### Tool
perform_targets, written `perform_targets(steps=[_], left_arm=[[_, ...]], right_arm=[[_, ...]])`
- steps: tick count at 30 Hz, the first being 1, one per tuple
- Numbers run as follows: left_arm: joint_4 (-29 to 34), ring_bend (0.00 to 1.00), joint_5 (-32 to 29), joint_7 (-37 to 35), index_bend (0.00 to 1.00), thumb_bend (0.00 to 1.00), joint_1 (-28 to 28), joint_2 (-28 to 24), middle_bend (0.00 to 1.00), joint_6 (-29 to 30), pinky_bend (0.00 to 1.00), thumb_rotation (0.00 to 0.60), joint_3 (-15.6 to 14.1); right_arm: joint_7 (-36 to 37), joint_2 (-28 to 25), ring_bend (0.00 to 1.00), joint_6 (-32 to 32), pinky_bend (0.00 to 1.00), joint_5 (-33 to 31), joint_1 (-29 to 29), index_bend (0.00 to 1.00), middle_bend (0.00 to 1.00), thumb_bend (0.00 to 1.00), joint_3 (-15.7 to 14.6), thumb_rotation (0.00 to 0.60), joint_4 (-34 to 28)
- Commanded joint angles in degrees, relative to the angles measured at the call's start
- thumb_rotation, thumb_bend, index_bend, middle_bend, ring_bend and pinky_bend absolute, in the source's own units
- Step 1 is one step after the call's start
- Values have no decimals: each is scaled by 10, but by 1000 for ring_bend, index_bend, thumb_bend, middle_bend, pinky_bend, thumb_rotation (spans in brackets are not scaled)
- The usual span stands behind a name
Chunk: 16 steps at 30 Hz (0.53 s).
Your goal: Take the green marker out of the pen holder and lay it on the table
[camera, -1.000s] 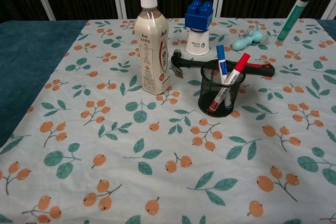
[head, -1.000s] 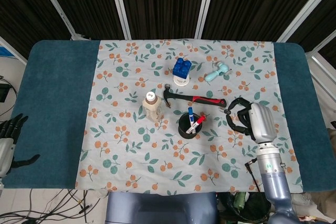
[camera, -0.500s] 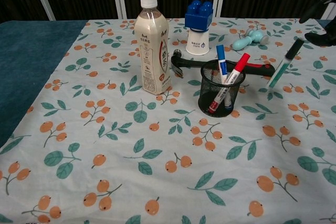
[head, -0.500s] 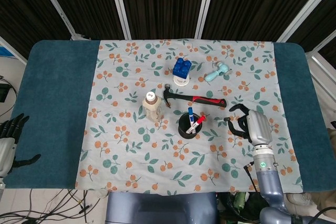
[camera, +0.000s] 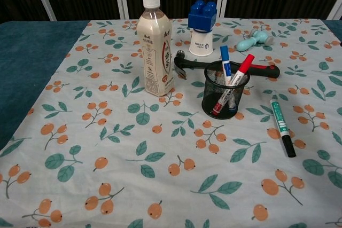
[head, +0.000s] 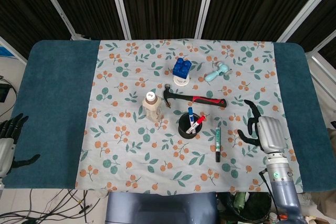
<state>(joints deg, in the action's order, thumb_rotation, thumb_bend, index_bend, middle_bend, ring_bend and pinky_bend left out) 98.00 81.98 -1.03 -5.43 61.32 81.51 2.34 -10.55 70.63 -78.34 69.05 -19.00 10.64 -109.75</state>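
The green marker (head: 217, 142) (camera: 280, 124) lies flat on the floral cloth, just right of the black mesh pen holder (head: 188, 126) (camera: 226, 89). A blue and a red marker still stand in the holder. My right hand (head: 261, 129) hovers to the right of the marker, fingers spread, holding nothing; the chest view does not show it. My left hand (head: 9, 135) sits off the table's left edge, fingers apart and empty.
A milk-tea bottle (head: 152, 105) (camera: 155, 46) stands left of the holder. A red-handled hammer (head: 194, 98) lies behind it. Farther back are a blue block on a white cup (head: 181, 71) and a small teal toy (head: 217, 71).
The right hand lowered the green marker, let it go on the cloth beside the holder, then drew away to the right with fingers spread.
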Motion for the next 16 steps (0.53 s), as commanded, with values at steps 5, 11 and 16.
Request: perform_targets(steps=[5,11,16], left_arm=[[-2,0,1,3,0,0,0,0,0,1,0,600,-1],[0,0,3,7,0,0,0,1,0,1,0,600,-1],[0,0,7,7,0,0,1,0,0,4,0,600,-3]], right_arm=[[20,-86,5,-59,233,140,88,0,12,226,-112,600,46],[33,-90,0,-95,215,175,122,0,0,178,-129,600,85],[49,-81,0,-104,215,189,128,0,0,175,-122,600,94]])
